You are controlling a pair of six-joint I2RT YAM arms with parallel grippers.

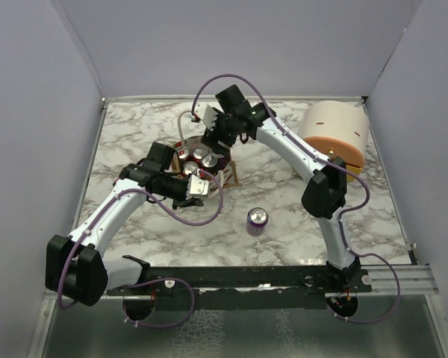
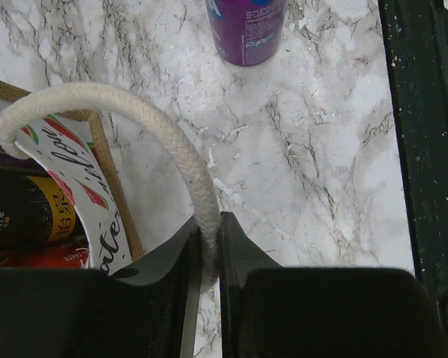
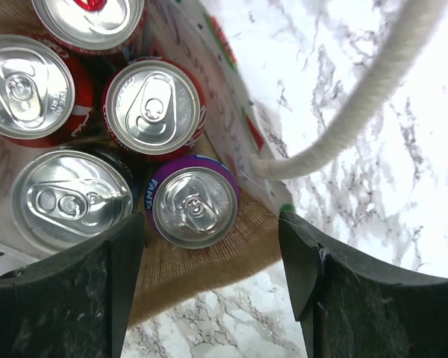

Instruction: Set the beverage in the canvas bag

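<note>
The canvas bag point(image 1: 229, 176) stands mid-table with several cans in it. The right wrist view looks down into it: a purple Fanta can point(image 3: 194, 206) stands upright by the bag's tan wall point(image 3: 201, 268), next to red cans and a black one. My right gripper point(image 3: 213, 253) is open and empty just above that corner; it also shows in the top view point(image 1: 213, 134). My left gripper point(image 2: 207, 242) is shut on the bag's white rope handle point(image 2: 157, 127) at the bag's near side point(image 1: 200, 186). A second purple can point(image 1: 257, 221) stands on the table, also in the left wrist view point(image 2: 246, 30).
A large peach-and-yellow domed container point(image 1: 336, 130) sits at the back right. The black base rail point(image 2: 422, 134) runs along the table's near edge. The bag's other rope handle point(image 3: 358, 127) arcs over the marble to the right of my right fingers.
</note>
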